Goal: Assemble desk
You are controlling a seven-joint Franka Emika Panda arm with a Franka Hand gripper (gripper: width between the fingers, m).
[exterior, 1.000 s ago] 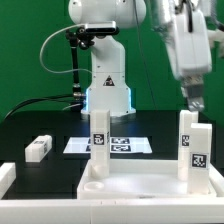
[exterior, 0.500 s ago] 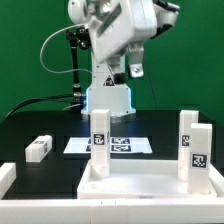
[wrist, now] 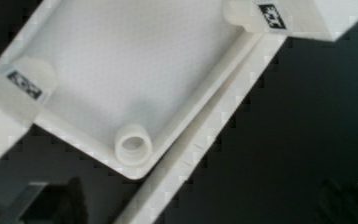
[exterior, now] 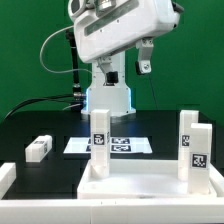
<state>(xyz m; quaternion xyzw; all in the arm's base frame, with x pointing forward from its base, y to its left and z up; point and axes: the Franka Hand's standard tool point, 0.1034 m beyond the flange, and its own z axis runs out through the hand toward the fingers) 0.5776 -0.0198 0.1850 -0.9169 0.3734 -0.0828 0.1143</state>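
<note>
Overhead, the open hand (exterior: 143,58) hangs above the desk (exterior: 150,178).

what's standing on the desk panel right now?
Three tagged legs stand upright on the desk panel: one at the exterior view's left, two at its right. The fourth leg lies on the table.

A: Exterior view now, and the desk panel (exterior: 150,180) ends above the bottom edge, behind the white bar.

B: The right leg (exterior: 196,152) is clear of the exterior view's right edge, with another leg half hidden behind it.

A: The hand (exterior: 143,56) sits high, its top cut off by the view's top edge.

B: Wrist view is soft all over; the leg tags are unreadable but wholly inside the frame.
</note>
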